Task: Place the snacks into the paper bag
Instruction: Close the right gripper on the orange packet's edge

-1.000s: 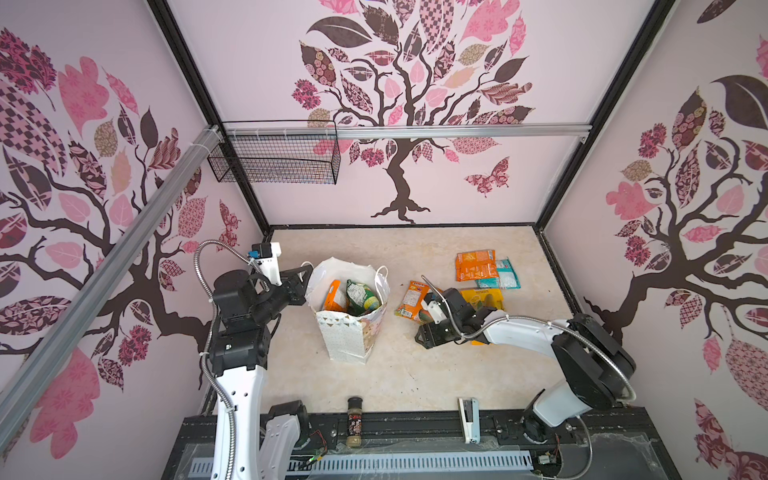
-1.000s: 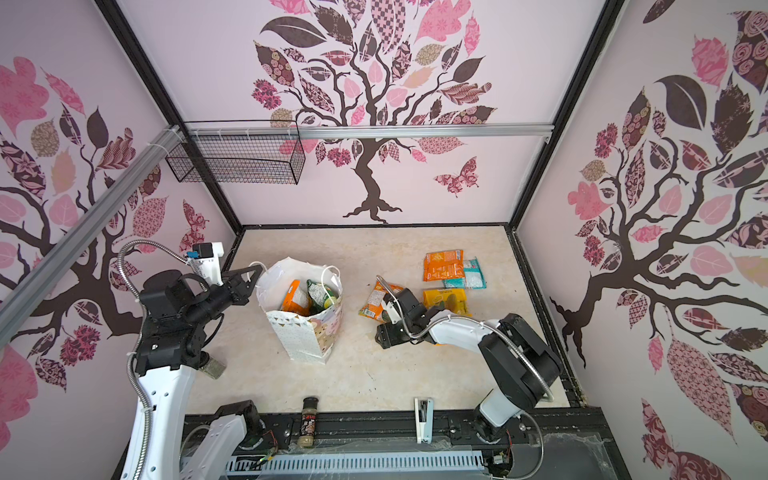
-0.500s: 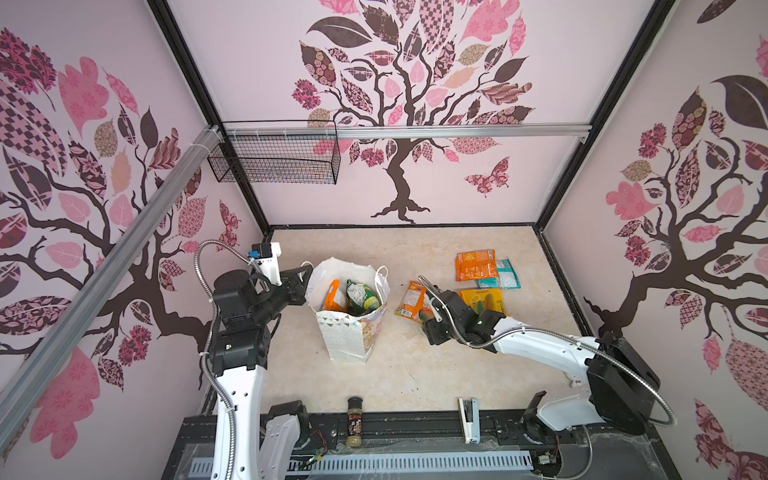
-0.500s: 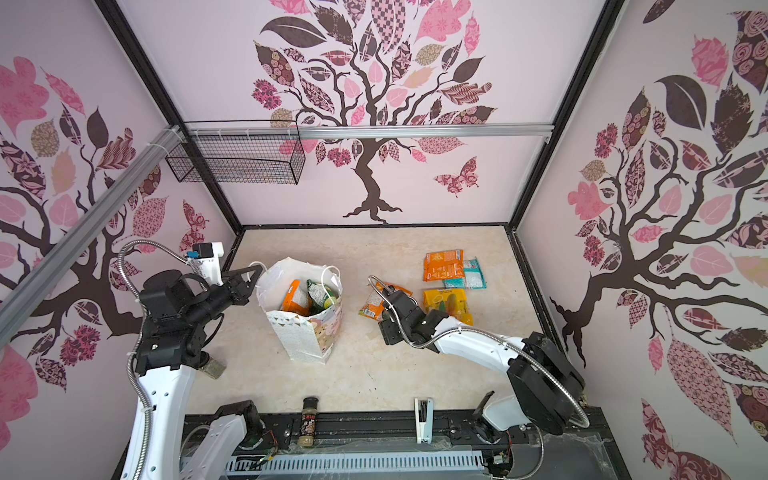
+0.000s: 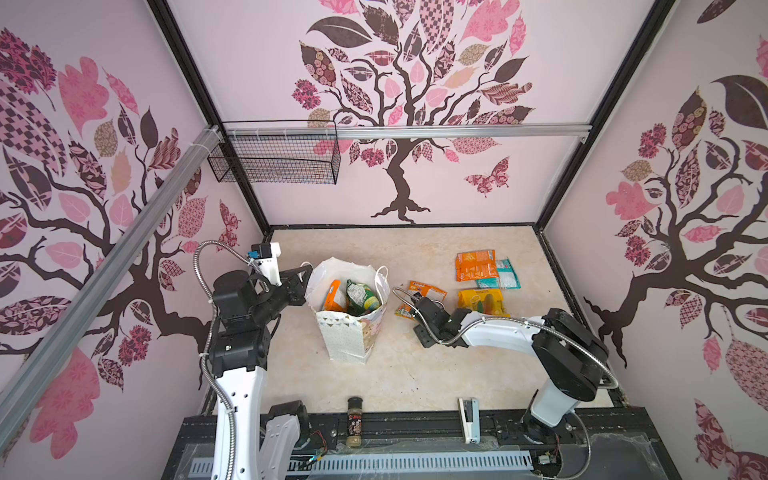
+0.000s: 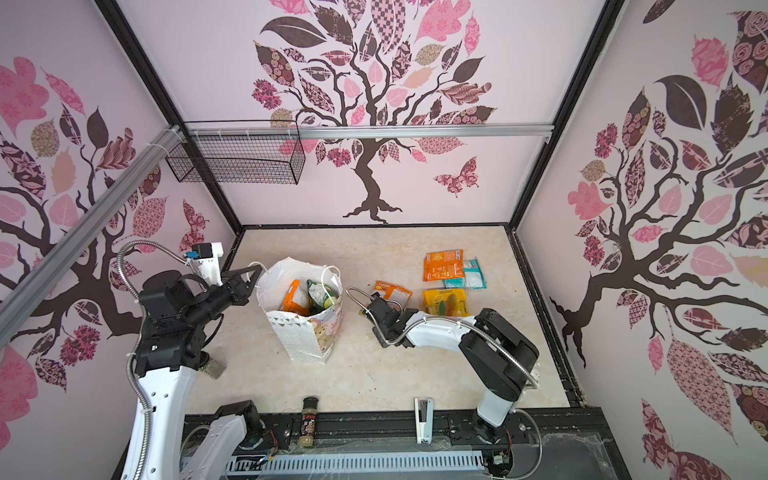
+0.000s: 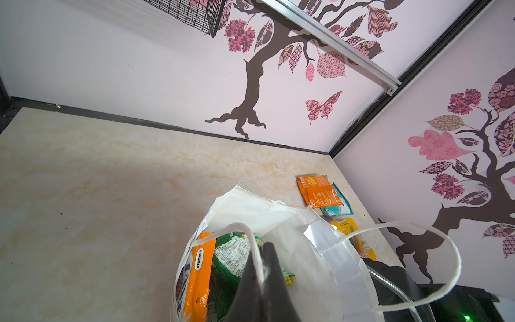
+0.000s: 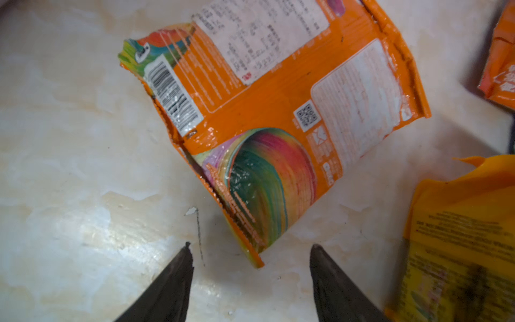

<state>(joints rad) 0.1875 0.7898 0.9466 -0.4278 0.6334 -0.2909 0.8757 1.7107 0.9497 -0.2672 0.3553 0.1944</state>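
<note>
The paper bag (image 5: pixel 349 332) (image 6: pixel 303 336) stands upright left of centre, mouth open. An orange snack (image 5: pixel 333 296) and a green one (image 7: pixel 232 253) stick up inside it. My left gripper (image 5: pixel 306 272) (image 7: pixel 263 251) is shut on the bag's near cord handle (image 7: pixel 245 227). An orange packet (image 8: pixel 278 111) (image 5: pixel 428 289) lies flat just right of the bag. My right gripper (image 8: pixel 250 246) hovers open low over the table, with the packet's near corner just ahead of the fingertips and untouched. Farther right lie a yellow packet (image 5: pixel 482 300), another orange one (image 5: pixel 476 266) and a teal one (image 5: pixel 505 279).
A dark-capped spice jar (image 5: pixel 354 419) and a white stapler (image 5: pixel 469 419) sit at the table's front edge. A black wire basket (image 5: pixel 274 160) hangs from the rail at the back left. Walls close in on three sides.
The right arm's elbow swung out and came back, and its gripper edged toward the orange packet beside the bag. The left gripper has kept its hold on the handle without moving.
</note>
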